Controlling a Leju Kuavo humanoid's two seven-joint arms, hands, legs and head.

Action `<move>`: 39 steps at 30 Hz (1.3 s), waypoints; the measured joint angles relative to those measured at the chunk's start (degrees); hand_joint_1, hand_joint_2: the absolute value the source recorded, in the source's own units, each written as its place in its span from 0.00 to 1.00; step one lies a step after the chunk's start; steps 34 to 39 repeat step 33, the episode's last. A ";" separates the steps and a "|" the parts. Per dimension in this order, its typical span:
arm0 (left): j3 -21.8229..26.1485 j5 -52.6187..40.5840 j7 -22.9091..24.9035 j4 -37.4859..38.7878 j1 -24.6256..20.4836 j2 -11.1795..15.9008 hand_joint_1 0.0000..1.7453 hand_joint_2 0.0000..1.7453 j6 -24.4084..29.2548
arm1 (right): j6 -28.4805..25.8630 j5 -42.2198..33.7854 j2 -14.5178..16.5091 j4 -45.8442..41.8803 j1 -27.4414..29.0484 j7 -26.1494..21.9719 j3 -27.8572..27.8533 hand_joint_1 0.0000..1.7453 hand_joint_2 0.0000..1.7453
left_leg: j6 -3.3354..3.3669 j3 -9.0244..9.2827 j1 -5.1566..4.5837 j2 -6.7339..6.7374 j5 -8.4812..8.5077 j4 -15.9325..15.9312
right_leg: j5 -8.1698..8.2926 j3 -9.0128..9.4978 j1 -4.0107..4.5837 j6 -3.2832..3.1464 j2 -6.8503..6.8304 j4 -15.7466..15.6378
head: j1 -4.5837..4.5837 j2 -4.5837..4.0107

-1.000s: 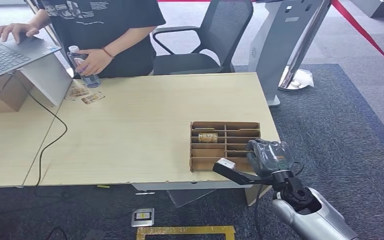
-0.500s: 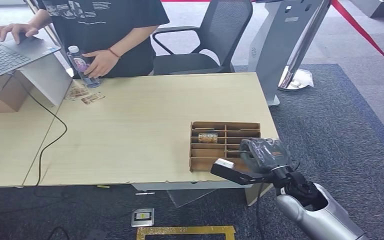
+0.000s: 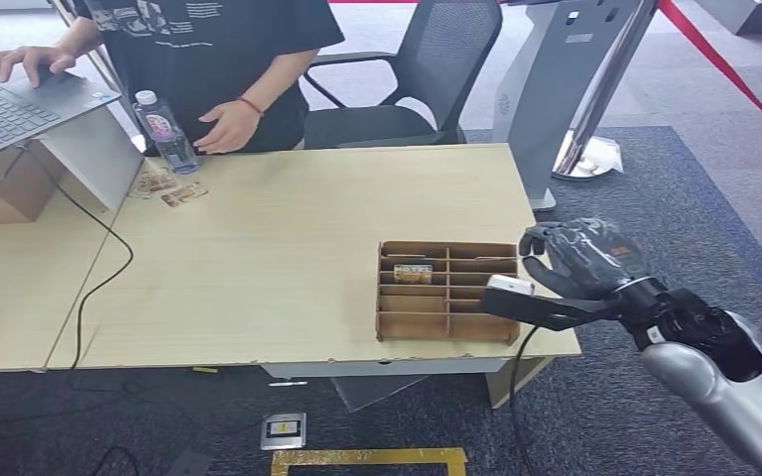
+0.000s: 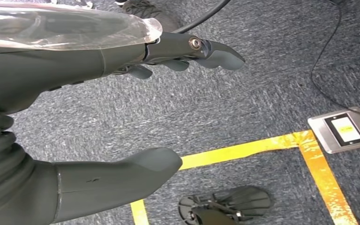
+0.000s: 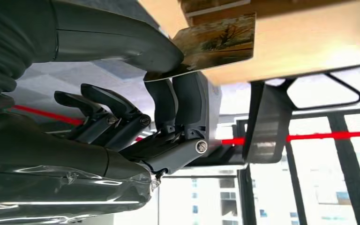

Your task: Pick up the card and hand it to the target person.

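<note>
My right hand (image 3: 580,266) hovers just off the right end of the cardboard divider tray (image 3: 446,322), above the table's right edge. It pinches a card (image 3: 509,286) between thumb and fingers; in the right wrist view the card (image 5: 218,40) shows a painted landscape. Another card (image 3: 413,273) stands in a tray slot. The person (image 3: 218,50) stands behind the far left of the table, one hand (image 3: 226,127) on the laptop, the other held in the air beside the bottle. My left hand (image 4: 75,61) hangs over the carpet floor, fingers apart and holding nothing.
A water bottle (image 3: 167,132) and a few loose cards (image 3: 169,188) lie near the person. A laptop (image 3: 20,99) sits on a stand at the far left, with a cable (image 3: 99,288) across the table. An office chair (image 3: 407,79) and a grey kiosk (image 3: 566,69) stand behind.
My right hand has risen and swung right, from the tray's front edge to its right end, carrying the card. The person has let go of the bottle.
</note>
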 joint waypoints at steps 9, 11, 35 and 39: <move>-0.07 -0.03 0.00 -0.01 -0.27 -0.03 0.00 1.00 0.04 | -7.86 -1.98 -3.46 -4.58 -1.57 -0.55 -3.89 1.00 1.00 | 0.00 -0.01 0.01 0.00 0.00 -0.02 | 0.00 0.01 0.03 0.00 0.00 0.01 | 0.01 0.00; -0.09 -0.10 0.01 -0.01 -0.41 -0.07 0.00 1.00 0.07 | -9.84 0.62 -3.44 -4.43 -2.19 -0.19 -4.05 1.00 1.00 | 0.00 -0.03 0.02 -0.01 0.00 -0.03 | 0.00 0.02 0.03 0.00 -0.02 0.01 | 0.01 0.00; -2.21 -3.08 2.03 -0.01 -3.12 -0.90 0.00 1.00 -0.16 | -21.68 22.79 10.62 30.80 -20.89 4.34 4.85 0.22 1.00 | -0.01 -0.10 0.02 -0.11 0.03 -0.03 | -0.01 0.01 0.05 -0.01 -0.11 0.10 | -0.01 0.00; -2.21 -3.08 2.03 -0.01 -3.12 -0.90 0.00 1.00 -0.16 | -21.68 22.79 10.62 30.80 -20.89 4.34 4.85 0.22 1.00 | -0.01 -0.10 0.02 -0.11 0.03 -0.03 | -0.01 0.01 0.05 -0.01 -0.11 0.10 | -0.01 0.00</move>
